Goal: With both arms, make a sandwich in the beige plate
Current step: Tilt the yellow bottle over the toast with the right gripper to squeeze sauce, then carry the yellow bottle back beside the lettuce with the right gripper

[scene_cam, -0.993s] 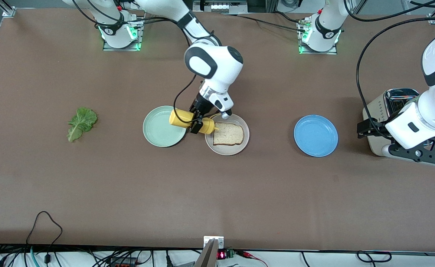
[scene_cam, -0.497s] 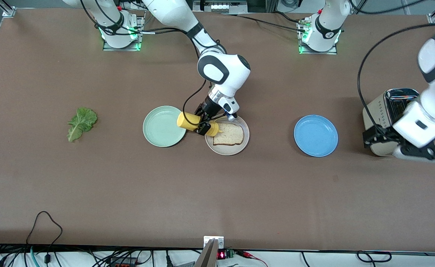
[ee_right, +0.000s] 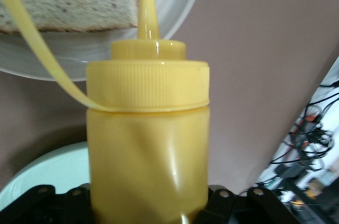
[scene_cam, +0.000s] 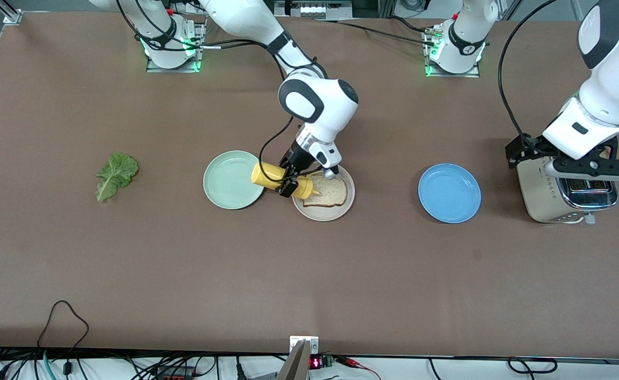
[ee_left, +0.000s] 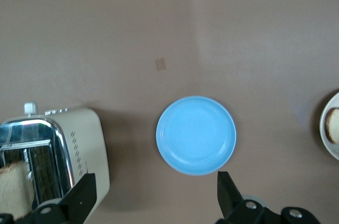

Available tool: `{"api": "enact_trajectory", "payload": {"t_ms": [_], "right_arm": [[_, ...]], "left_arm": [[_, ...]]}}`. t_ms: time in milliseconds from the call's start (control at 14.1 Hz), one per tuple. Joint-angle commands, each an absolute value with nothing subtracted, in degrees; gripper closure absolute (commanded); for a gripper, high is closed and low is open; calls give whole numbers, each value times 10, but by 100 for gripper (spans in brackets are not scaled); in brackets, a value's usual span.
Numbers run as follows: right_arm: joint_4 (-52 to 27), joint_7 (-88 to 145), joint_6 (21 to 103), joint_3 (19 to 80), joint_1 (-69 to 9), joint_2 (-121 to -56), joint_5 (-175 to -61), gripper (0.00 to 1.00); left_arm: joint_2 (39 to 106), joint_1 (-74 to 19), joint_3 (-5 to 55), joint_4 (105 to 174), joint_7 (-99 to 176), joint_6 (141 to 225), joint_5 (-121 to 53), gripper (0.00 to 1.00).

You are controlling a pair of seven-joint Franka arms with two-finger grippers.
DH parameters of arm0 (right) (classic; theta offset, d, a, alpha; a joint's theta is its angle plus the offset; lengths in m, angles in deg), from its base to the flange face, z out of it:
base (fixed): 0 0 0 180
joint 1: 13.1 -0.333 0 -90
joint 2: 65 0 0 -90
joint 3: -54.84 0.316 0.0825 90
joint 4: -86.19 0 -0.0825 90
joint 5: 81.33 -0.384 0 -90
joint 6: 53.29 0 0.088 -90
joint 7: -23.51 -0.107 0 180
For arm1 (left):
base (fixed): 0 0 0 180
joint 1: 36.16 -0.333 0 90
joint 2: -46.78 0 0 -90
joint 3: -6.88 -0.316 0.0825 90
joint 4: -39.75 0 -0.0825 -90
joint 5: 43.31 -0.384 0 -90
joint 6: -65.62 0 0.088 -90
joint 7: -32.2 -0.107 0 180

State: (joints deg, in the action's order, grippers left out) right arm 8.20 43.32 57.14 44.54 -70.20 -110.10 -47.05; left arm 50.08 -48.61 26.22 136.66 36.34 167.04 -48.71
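Front view: we see the right gripper point(scene_cam: 287, 182) clamped on the yellow squeeze bottle point(scene_cam: 280, 180), partly hiding one bread slice point(scene_cam: 328, 192) on the beige plate point(scene_cam: 324, 212). The left gripper point(ee_left: 153, 197), fingers apart, hangs over the toaster point(scene_cam: 550, 199), with three plates and one lettuce leaf point(scene_cam: 115, 174) in all.

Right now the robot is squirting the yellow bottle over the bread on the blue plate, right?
Not quite. The bread slice lies on the beige plate, not the blue plate, which holds nothing. The front view shows it; the right gripper does hold the yellow bottle over it.
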Motion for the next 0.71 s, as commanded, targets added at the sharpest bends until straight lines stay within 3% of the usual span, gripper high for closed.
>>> {"api": "enact_trajectory", "payload": {"t_ms": [0, 355, 639], "right_arm": [[71, 482, 558, 455, -666, -1038, -527, 63], [2, 618, 588, 456, -587, -929, -650, 63], [-167, 709, 727, 456, -522, -814, -776, 63]], "left_arm": [[499, -492, 267, 1347, 364, 1628, -478, 0], [499, -492, 268, 1345, 363, 1614, -478, 0], [490, -472, 254, 1350, 366, 1613, -469, 0]]}}
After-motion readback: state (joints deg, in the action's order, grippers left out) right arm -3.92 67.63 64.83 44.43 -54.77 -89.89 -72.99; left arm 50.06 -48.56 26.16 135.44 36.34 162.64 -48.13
